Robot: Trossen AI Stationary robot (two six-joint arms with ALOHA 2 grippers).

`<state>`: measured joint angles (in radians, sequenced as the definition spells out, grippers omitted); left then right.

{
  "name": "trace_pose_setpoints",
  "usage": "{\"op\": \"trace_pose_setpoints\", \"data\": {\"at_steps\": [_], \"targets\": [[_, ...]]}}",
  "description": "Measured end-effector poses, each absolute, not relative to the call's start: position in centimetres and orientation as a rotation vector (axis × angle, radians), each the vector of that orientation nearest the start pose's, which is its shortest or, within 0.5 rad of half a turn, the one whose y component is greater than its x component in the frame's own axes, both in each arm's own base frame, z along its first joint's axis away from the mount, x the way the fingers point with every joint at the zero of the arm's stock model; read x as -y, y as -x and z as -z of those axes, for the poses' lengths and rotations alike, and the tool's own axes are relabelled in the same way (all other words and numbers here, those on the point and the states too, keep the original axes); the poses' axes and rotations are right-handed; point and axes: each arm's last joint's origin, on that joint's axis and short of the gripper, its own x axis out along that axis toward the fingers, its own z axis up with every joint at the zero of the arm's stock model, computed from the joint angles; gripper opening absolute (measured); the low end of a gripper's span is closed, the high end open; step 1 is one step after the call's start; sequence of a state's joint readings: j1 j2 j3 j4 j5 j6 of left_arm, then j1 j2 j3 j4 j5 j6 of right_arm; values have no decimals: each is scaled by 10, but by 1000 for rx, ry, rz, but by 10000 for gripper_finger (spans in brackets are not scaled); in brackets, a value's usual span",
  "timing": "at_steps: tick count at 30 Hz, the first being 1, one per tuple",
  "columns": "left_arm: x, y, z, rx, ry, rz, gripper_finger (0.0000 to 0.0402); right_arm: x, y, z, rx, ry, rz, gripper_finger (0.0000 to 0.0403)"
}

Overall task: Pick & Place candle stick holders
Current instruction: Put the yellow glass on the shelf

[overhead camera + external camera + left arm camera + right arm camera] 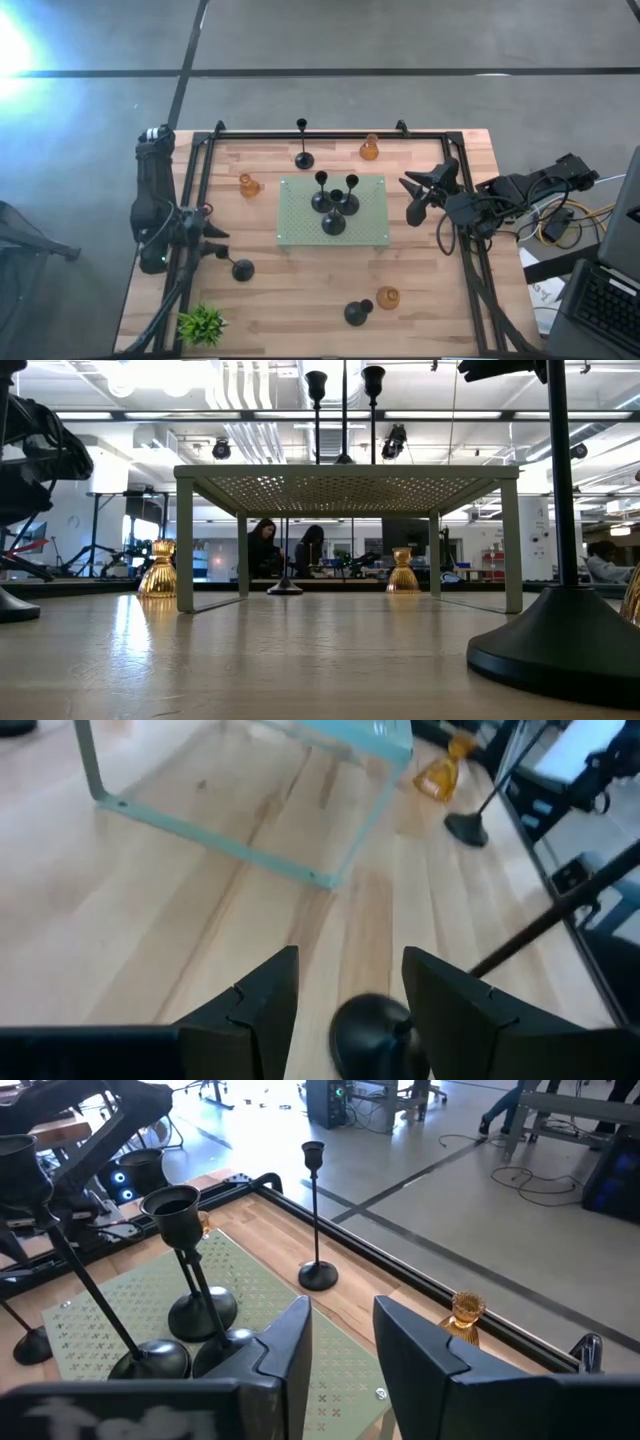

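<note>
The left tool hovers well above the wooden desk, its fingers part open near the upper end of a black candle stick holder without closing on it. Three black holders stand together on the pale green raised platform. The right tool hovers just beside the platform's edge, open and empty. Amber holders stand scattered around the platform.

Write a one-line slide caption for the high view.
Three black candle holders stand on the green platform; left gripper reaches toward another.
</note>
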<state>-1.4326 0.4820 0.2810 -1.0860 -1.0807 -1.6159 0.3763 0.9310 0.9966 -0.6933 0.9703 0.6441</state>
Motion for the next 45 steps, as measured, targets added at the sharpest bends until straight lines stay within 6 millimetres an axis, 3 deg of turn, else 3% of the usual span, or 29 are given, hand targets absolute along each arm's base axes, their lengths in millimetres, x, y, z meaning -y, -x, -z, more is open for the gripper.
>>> {"op": "trace_pose_setpoints", "data": {"at_steps": [13,20,25,34,40,45], "targets": [[53,-36,-166,-249,378,-116,183,-41,-168,-342,-289,-216,698,108],[60,-37,-212,-176,305,-79,183,-41,-168,-342,-290,-217,697,114],[58,-37,-246,-3,194,-132,183,-41,-168,-340,-294,-212,698,108],[53,-45,-291,11,105,-269,183,-41,-170,-333,-303,-205,705,98],[52,-58,-307,6,6,-464,183,-36,-174,-331,-280,-207,730,105],[53,-72,-308,-19,-77,-615,183,-27,-180,-332,-286,-139,771,109]]}}
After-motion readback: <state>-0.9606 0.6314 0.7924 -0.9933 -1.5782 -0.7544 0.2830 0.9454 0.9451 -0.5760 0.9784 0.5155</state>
